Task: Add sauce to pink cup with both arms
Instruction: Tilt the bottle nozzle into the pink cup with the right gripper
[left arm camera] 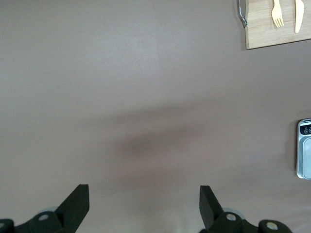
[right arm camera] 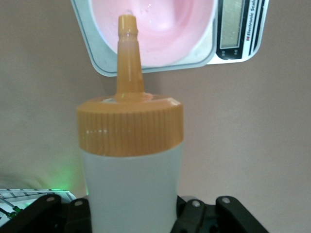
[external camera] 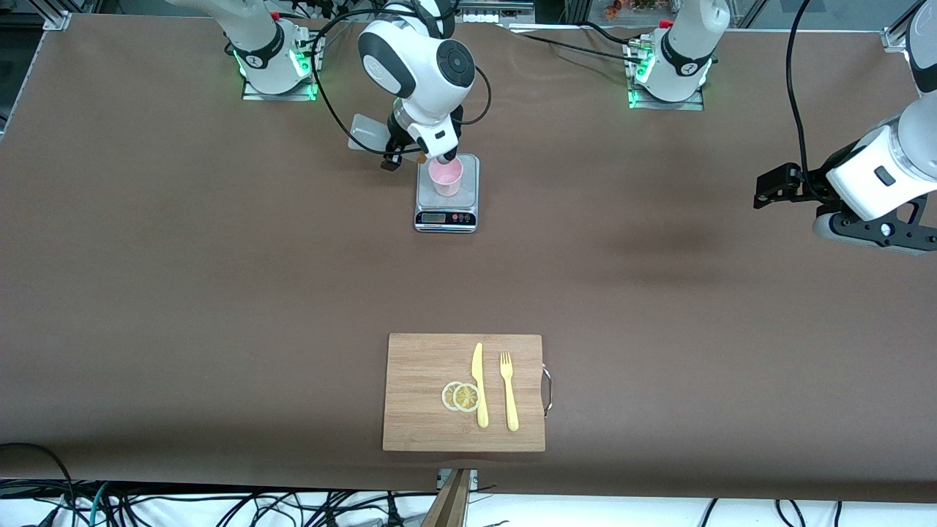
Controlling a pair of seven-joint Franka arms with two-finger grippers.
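Right end effector [right arm camera: 133, 213] gripping sauce bottle [right arm camera: 130, 170], nozzle aiming into pink cup [external camera: 446, 177] on scale [external camera: 446, 217]; left end effector [left arm camera: 144, 204] idling wide, empty. Risk: nozzle drifting off rim, sauce spilling onto scale.

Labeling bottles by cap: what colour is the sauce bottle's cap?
Orange, on the sauce bottle; clearest in the right wrist view.

Right arm over the pink cup on the scale, left arm waiting at the table's edge

The right gripper [external camera: 428, 155] hangs over the pink cup [external camera: 446, 177], which stands on a small scale [external camera: 446, 212]. The left gripper [external camera: 768, 192] waits above bare table [external camera: 219, 256] at the left arm's end. Nearer the camera, a wooden board [external camera: 421, 395] carries two lemon slices [external camera: 461, 397], a yellow knife [external camera: 479, 384] and a yellow fork [external camera: 508, 390].
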